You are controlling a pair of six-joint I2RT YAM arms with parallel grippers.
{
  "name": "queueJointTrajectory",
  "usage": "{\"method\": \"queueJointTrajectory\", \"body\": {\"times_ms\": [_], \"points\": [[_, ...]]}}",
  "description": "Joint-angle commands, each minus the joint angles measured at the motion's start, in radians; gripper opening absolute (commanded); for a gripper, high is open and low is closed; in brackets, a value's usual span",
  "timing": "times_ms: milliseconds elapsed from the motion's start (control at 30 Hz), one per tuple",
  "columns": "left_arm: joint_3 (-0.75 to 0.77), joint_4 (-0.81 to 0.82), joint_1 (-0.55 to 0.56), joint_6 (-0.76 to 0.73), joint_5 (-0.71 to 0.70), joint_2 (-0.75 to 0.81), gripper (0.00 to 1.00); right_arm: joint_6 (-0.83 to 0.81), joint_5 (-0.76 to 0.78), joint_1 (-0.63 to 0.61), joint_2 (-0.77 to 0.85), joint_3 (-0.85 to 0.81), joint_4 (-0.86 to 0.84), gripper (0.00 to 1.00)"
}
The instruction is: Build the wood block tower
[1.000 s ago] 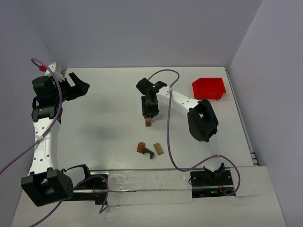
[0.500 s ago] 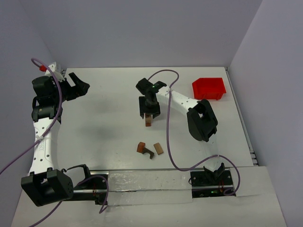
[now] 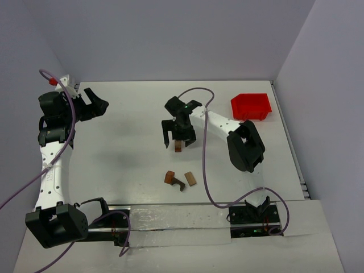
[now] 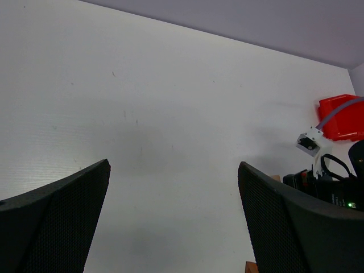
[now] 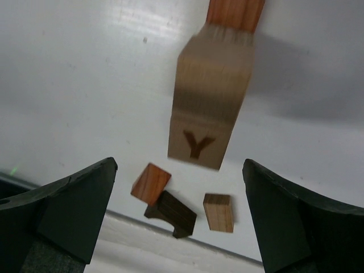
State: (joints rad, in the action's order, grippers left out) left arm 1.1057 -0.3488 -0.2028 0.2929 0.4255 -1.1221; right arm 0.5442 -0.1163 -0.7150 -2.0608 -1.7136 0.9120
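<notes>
A red bin (image 3: 253,114) sits at the far right of the white desk (image 3: 125,153), close to the wall.

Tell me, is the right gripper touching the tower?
Apart. The right wrist view shows the right gripper open wide, with bare table between its fingers and the tower on both sides.

The tower (image 5: 211,102) is appearing blurred in the right wrist view, its reddish far block (image 5: 236,12) running off the upper edge.

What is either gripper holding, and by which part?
Nothing. The right gripper is open, its jaws clear of the tower on both sides. The left gripper is open and empty too.
</notes>
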Motion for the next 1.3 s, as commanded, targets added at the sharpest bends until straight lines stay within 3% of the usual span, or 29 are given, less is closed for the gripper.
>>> {"method": "queueJointTrajectory", "body": {"times_ms": [0,300,533,767,1267], "points": [[0.038,-0.01,-0.002,-0.076,0.098,0.022,0.99,-0.11,-0.102,-0.039,0.172,0.067,-0.044,1.0],[0.009,-0.062,-0.003,-0.222,0.345,0.108,0.99,-0.418,-0.253,-0.052,0.424,0.27,-0.028,0.99],[-0.032,-0.15,0.0,-0.373,0.441,0.127,0.96,-0.63,-0.412,-0.05,0.493,0.375,-0.003,0.8],[-0.06,-0.22,0.003,-0.457,0.439,0.174,0.95,-0.612,-0.377,-0.091,0.501,0.472,-0.131,0.64],[-0.063,-0.252,0.006,-0.485,0.455,0.173,0.94,-0.596,-0.284,-0.196,0.47,0.525,-0.213,0.57]]}}
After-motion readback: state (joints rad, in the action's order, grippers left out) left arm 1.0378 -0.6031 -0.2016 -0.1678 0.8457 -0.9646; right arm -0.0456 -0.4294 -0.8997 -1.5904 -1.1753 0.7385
